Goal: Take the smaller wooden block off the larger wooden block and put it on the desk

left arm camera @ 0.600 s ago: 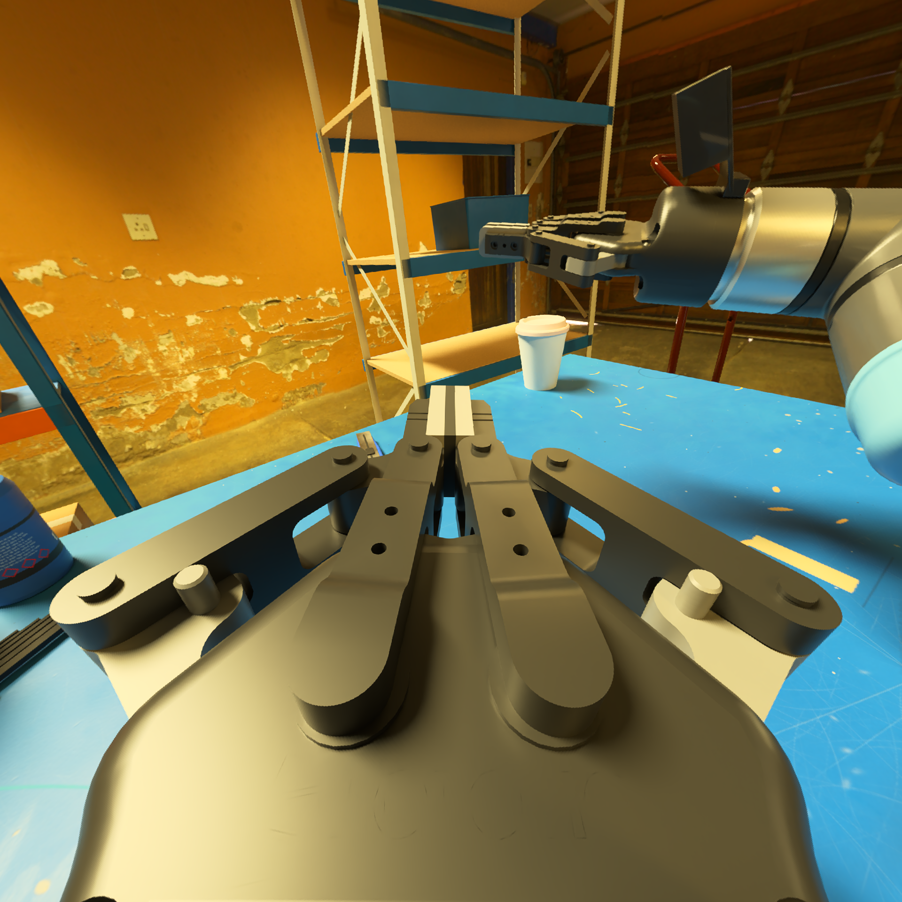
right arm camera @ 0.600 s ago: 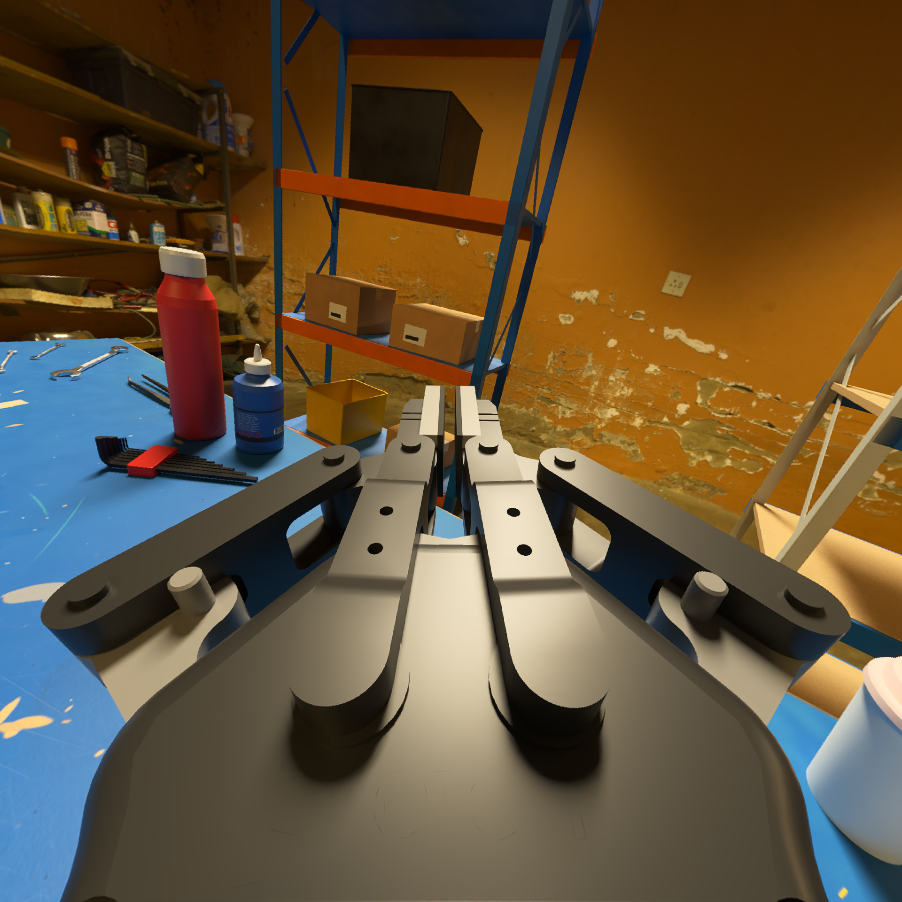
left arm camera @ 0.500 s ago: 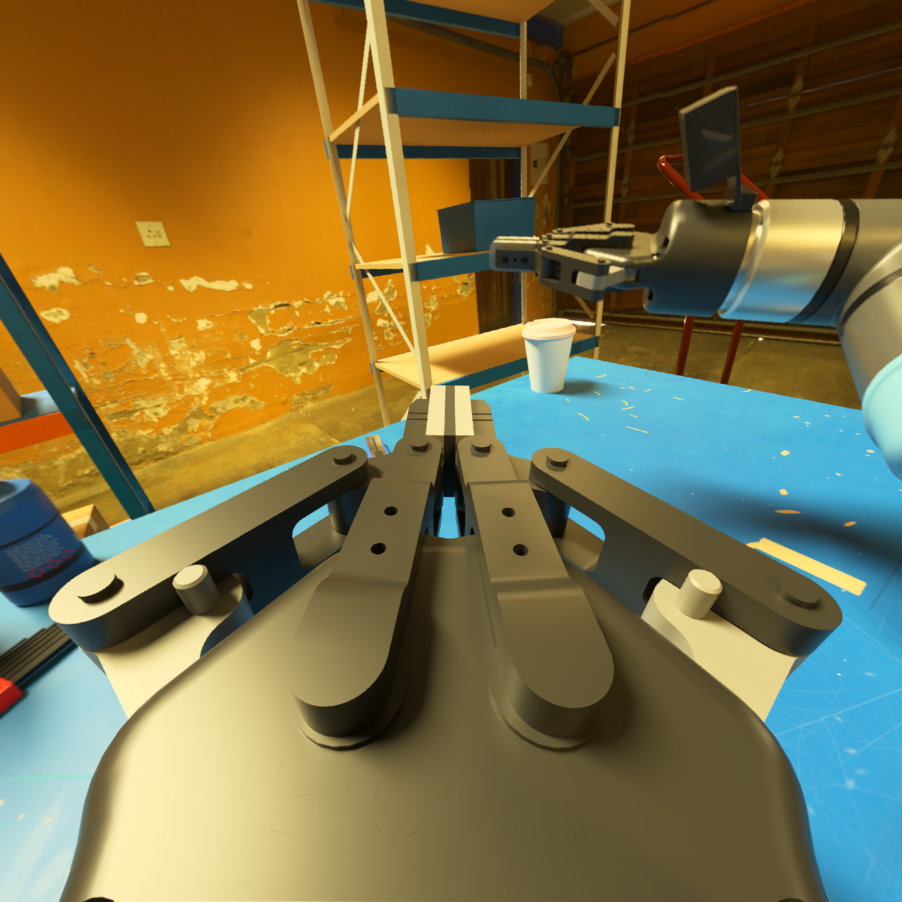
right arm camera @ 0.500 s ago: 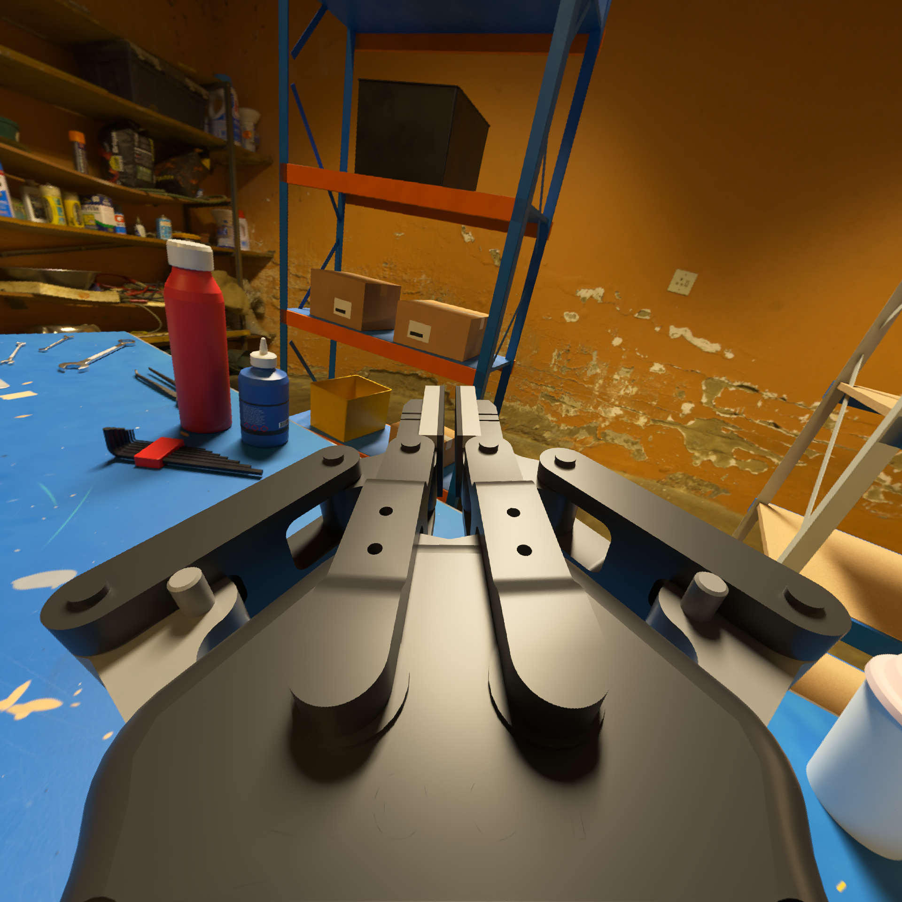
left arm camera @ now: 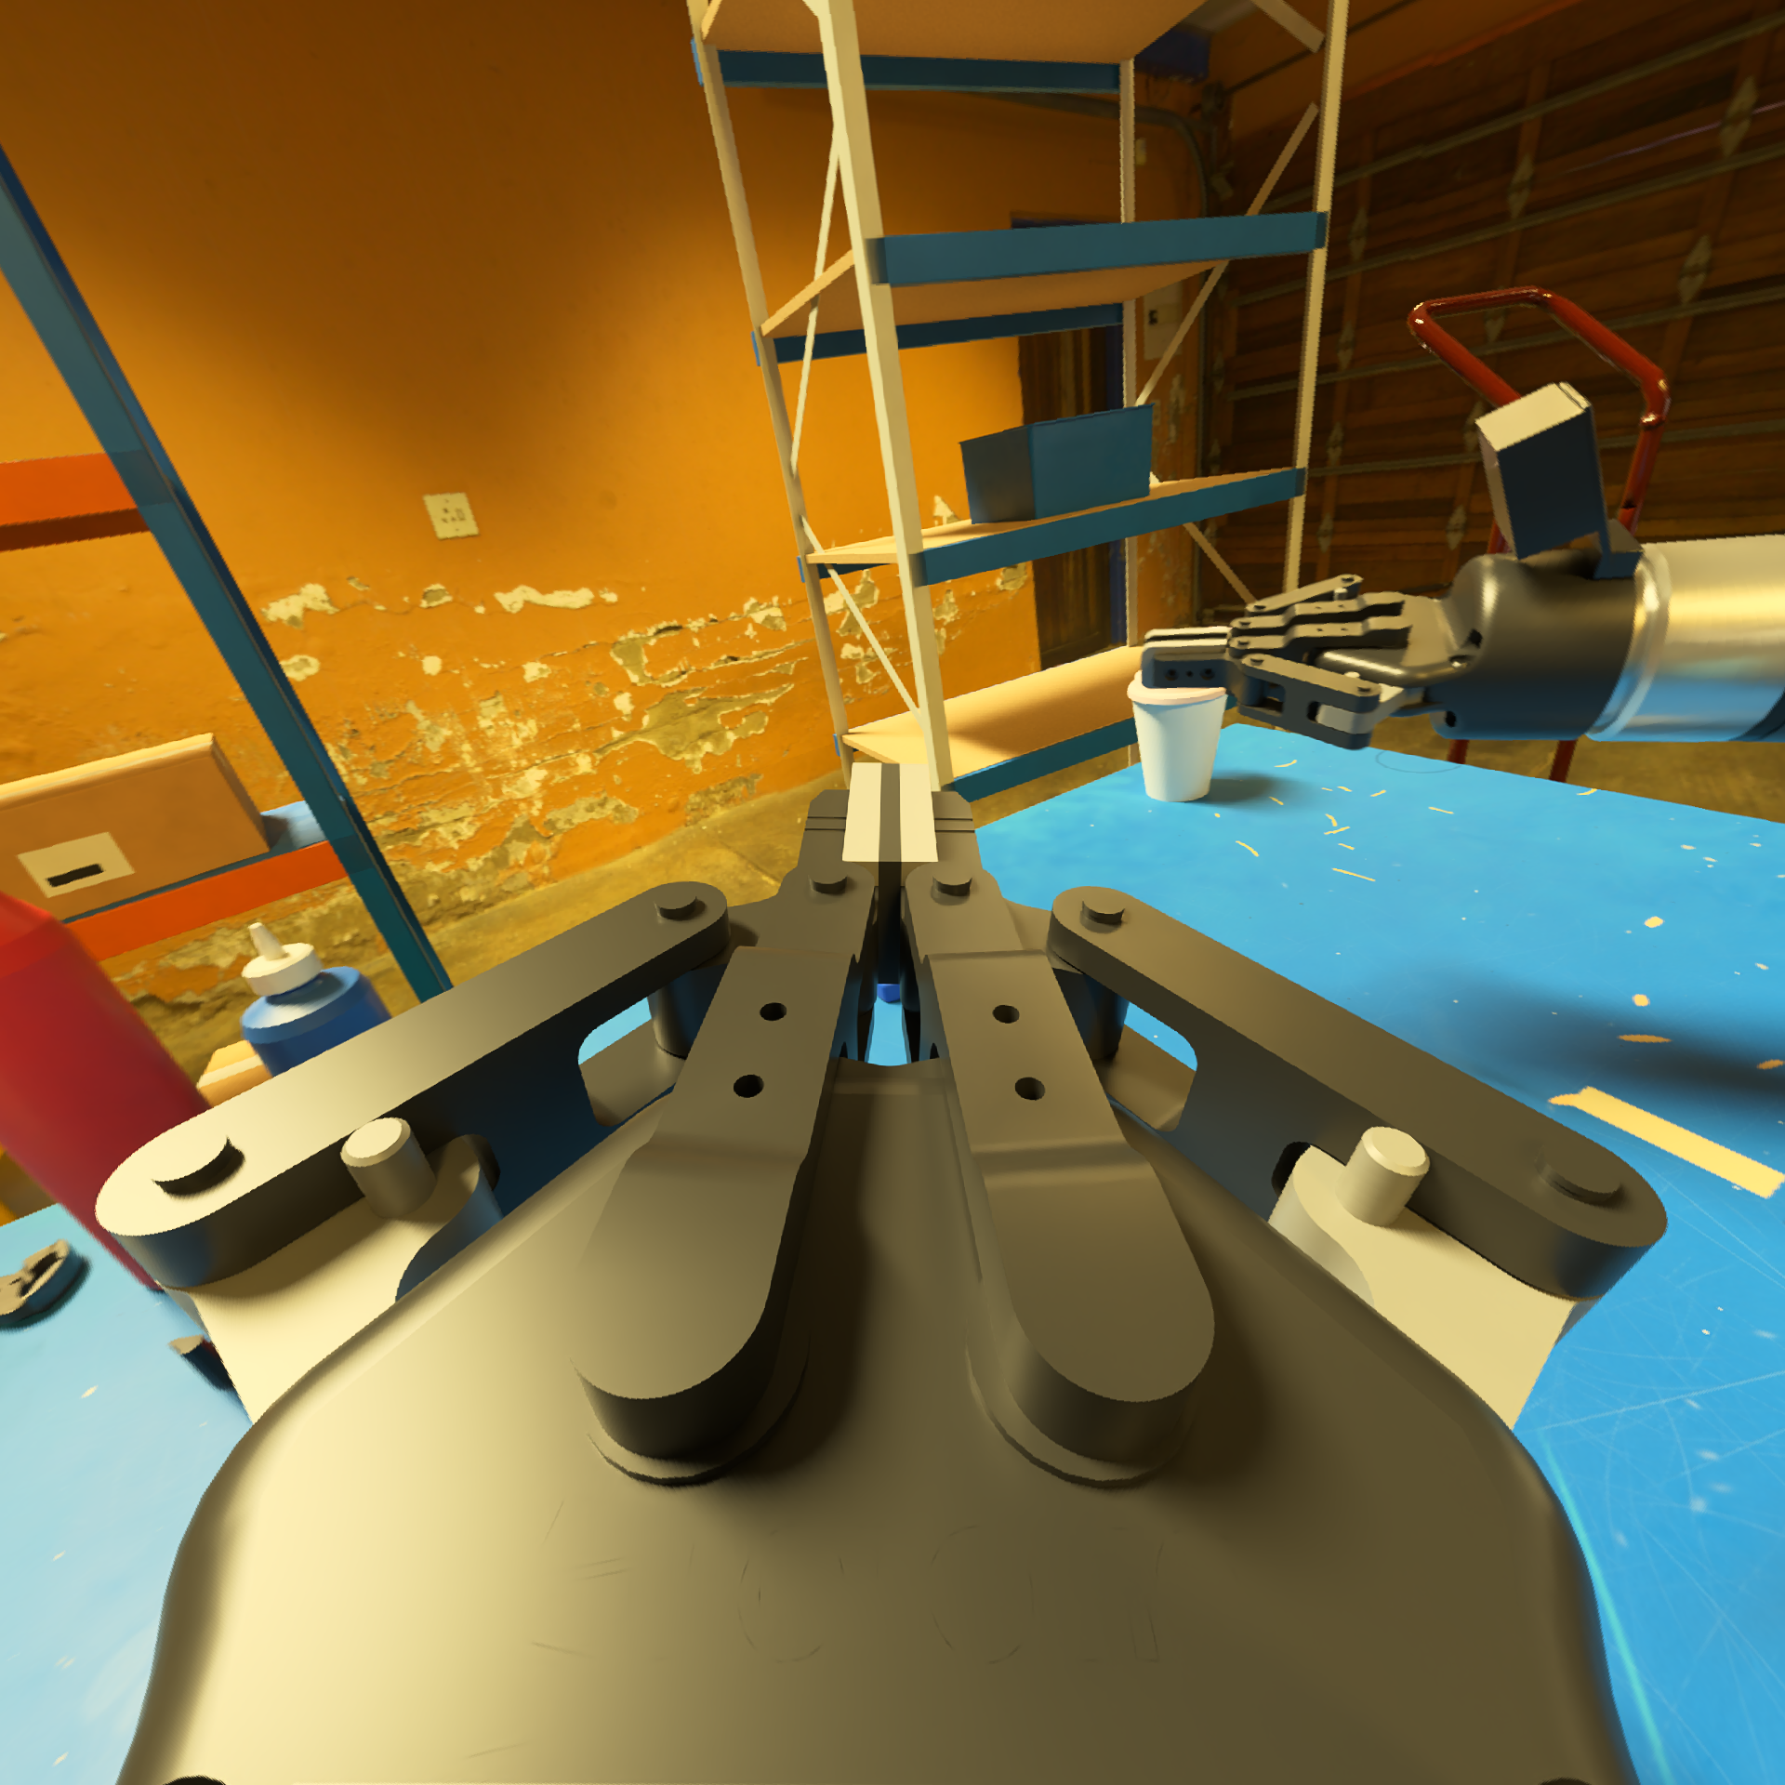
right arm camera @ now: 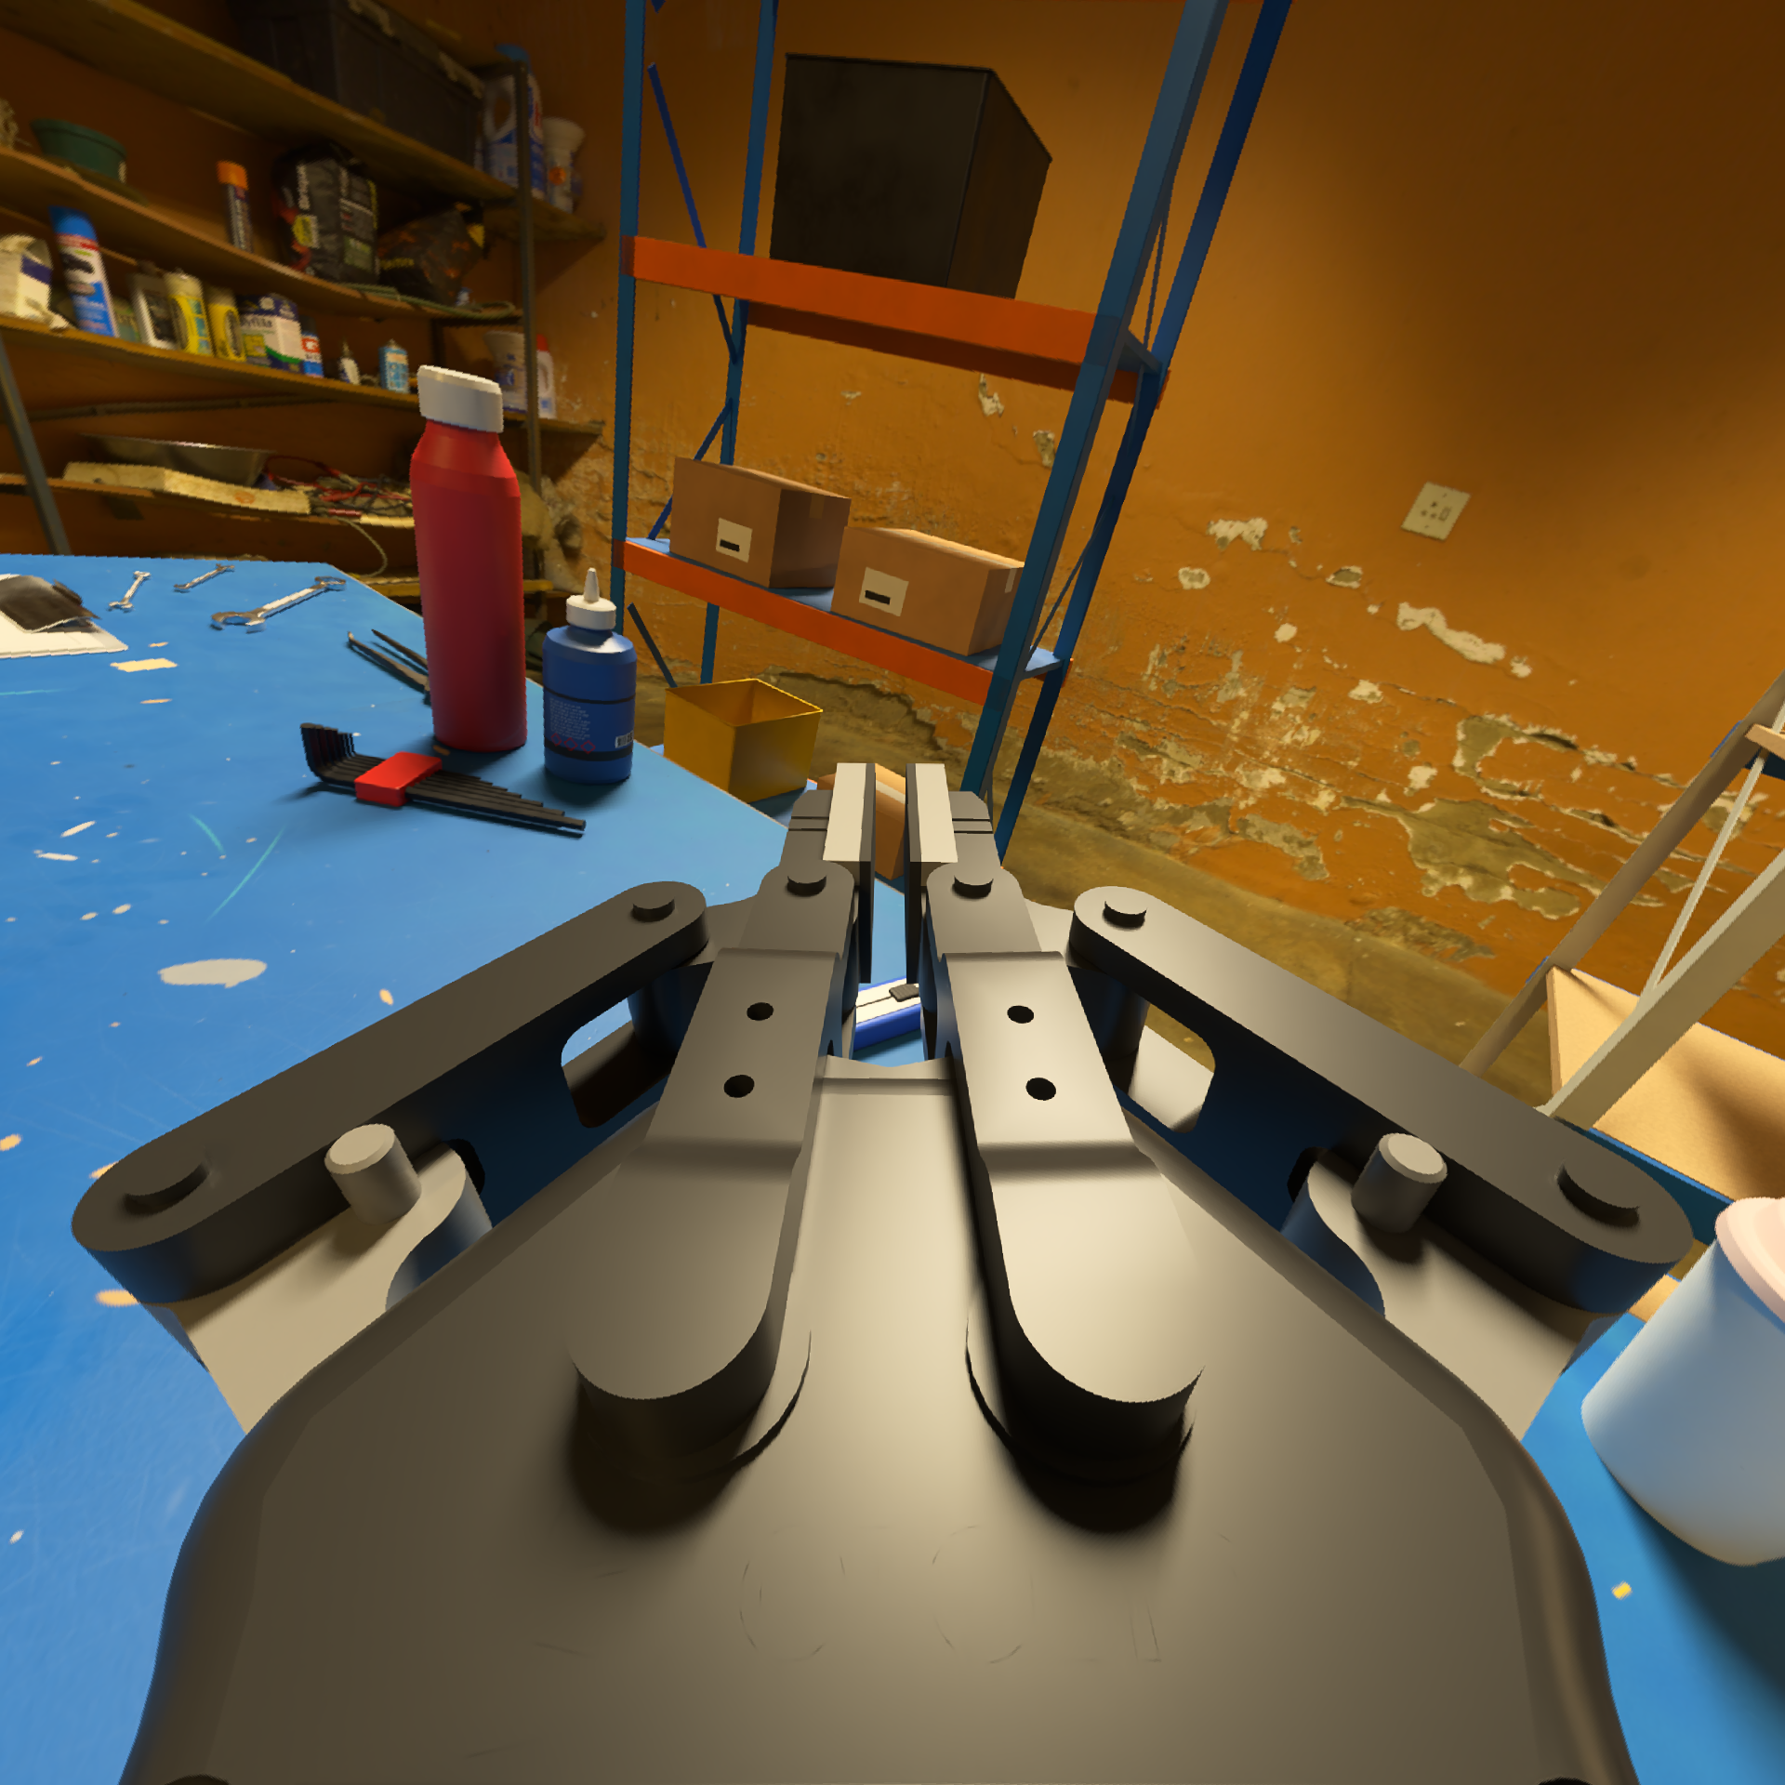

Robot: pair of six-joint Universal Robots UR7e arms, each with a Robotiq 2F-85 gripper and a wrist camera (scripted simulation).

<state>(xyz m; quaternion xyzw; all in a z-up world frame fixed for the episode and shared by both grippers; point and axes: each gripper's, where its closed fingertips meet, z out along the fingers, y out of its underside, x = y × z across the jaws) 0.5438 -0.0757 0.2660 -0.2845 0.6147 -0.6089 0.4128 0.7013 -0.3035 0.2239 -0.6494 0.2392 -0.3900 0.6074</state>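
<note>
Neither wooden block shows in either view. My left gripper (left arm camera: 890, 821) is shut and empty, its pads touching, and it points over the far edge of the blue desk (left arm camera: 1449, 918). My right gripper (right arm camera: 891, 821) holds nothing; its jaws stand almost together with a narrow gap. In the left wrist view the right gripper (left arm camera: 1183, 666) hovers level just above a white paper cup (left arm camera: 1176, 749) at the desk's far corner.
A red bottle (right arm camera: 468, 580), a blue glue bottle (right arm camera: 587, 695), a hex key set (right arm camera: 415, 778) and wrenches (right arm camera: 275, 604) lie on the desk's left part. The cup (right arm camera: 1700, 1401) is close by the right gripper's right side. Shelving racks stand beyond the desk edge.
The left wrist view has swung left, bringing the red and blue bottles into view. The right arm has dropped lower, down to just above the cup. The left gripper stays closed, the right slightly open.
</note>
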